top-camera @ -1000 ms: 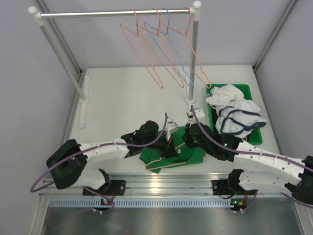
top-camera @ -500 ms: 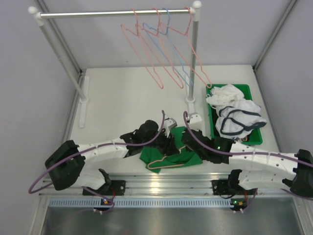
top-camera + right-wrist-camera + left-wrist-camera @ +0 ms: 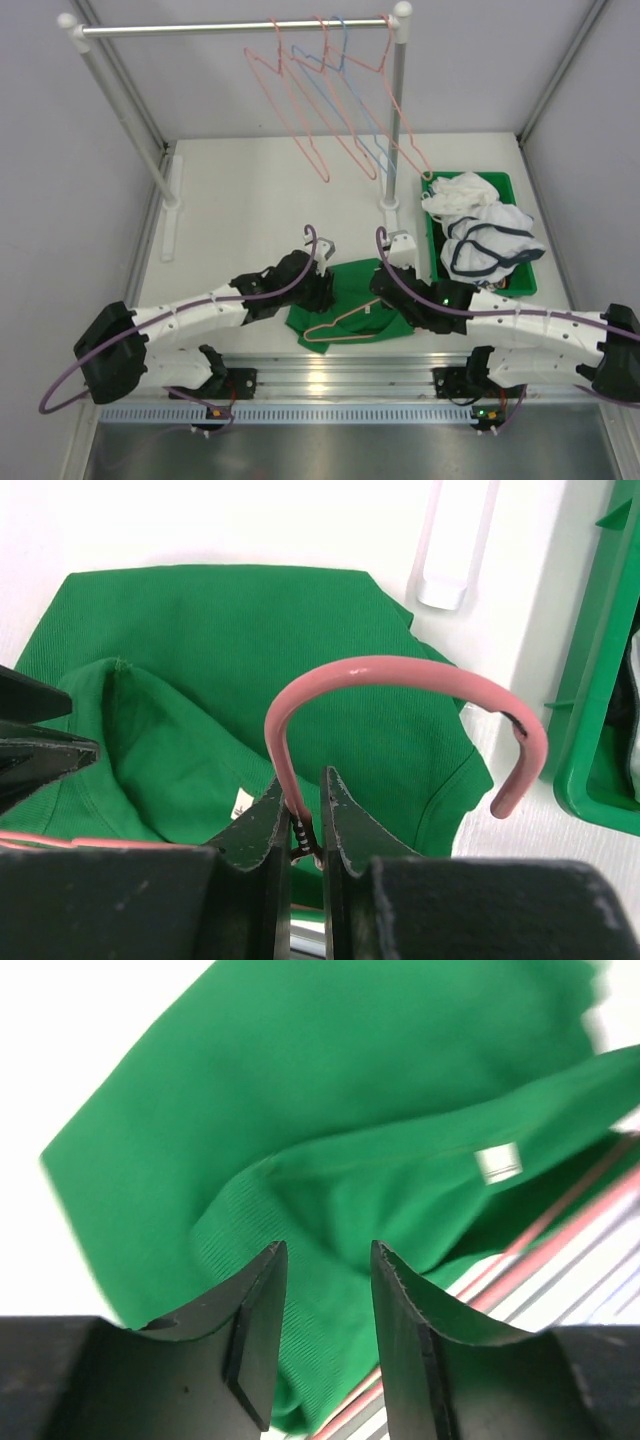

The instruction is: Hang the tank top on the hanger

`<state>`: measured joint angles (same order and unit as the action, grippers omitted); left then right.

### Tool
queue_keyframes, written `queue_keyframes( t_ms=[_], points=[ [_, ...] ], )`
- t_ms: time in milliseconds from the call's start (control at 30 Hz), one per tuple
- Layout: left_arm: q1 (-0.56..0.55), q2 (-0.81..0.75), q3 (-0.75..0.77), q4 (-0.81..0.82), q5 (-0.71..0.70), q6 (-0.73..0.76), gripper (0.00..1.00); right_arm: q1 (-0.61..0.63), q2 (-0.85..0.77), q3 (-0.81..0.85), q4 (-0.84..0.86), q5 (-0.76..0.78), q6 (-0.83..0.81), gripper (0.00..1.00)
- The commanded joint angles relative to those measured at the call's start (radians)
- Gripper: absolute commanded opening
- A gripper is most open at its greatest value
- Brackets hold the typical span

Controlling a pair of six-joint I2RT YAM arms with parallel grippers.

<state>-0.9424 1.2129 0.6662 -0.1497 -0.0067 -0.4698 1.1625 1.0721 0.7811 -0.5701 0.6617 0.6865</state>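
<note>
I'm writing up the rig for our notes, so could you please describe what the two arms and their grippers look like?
Both the left arm and right arm have white link covers between bulky black joints. A thin purple cable loops along each. The left gripper and right gripper have two flat matte black fingers tapering to blunt tips.

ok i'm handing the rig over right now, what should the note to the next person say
Left fingers: open, poised over the tank top, gripping nothing.
Right fingers: shut on the hanger, at the neck just under its hook.
Both things are on the table in front of the arm bases, the hanger's wire lying across the bunched top.
Done: hanger gripped and brought to the top.
Left: the top is only on the hanger's right end yet; work its other shoulder over the left end.
</note>
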Motion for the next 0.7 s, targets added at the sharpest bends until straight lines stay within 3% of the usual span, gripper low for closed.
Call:
queue_keyframes(
  t_ms=[0,200,667],
  points=[
    [0.002,0.026,0.058,-0.160,-0.116,-0.027,0.45,0.016,0.006,0.056,-0.004,0.039,0.019,0.00],
    [0.001,0.076,0.114,-0.228,-0.153,-0.030,0.46,0.016,0.002,0.060,-0.017,0.041,0.027,0.00],
    [-0.012,0.154,0.176,-0.212,-0.180,-0.027,0.49,0.016,0.003,0.064,-0.027,0.042,0.039,0.00]
  ],
)
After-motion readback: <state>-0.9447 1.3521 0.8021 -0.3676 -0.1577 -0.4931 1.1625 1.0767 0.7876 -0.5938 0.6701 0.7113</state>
